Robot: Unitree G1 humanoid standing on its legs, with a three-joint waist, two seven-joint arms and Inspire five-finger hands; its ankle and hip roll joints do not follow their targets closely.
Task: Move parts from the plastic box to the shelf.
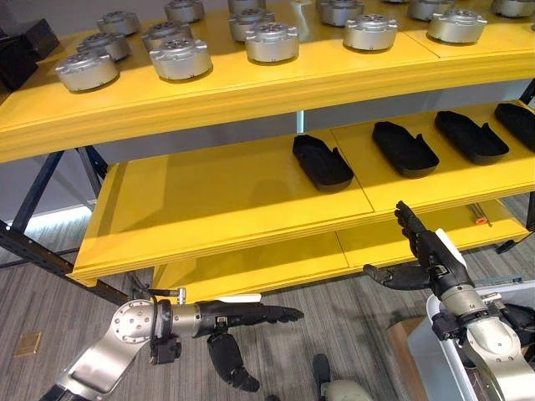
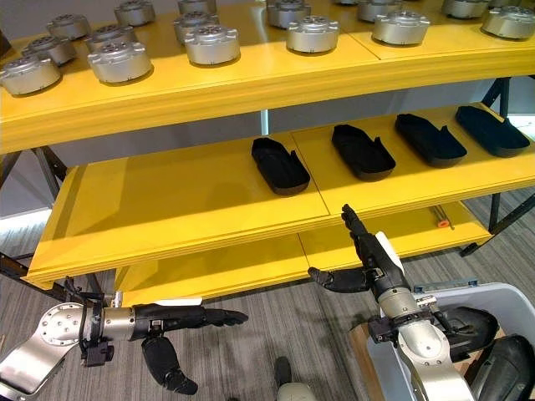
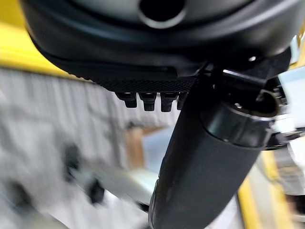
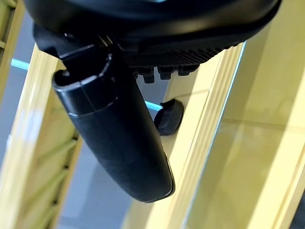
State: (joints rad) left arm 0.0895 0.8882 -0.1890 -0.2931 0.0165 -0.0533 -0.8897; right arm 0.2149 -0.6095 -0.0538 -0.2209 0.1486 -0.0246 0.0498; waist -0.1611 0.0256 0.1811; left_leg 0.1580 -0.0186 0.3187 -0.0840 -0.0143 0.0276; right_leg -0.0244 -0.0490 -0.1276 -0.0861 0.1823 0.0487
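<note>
Reaching up in front of the yellow shelf, your right hand is holding nothing, its fingers straight and pointing toward the middle board's front edge, thumb spread out sideways. Your left hand is hanging low over the grey floor, fingers extended flat and thumb dropping below, also carrying nothing. You are looking at four black parts lying in a row on the middle board, well apart from either hand. Round silver parts are sitting on the top board. The plastic box is standing at your lower right, with dark parts lying inside.
</note>
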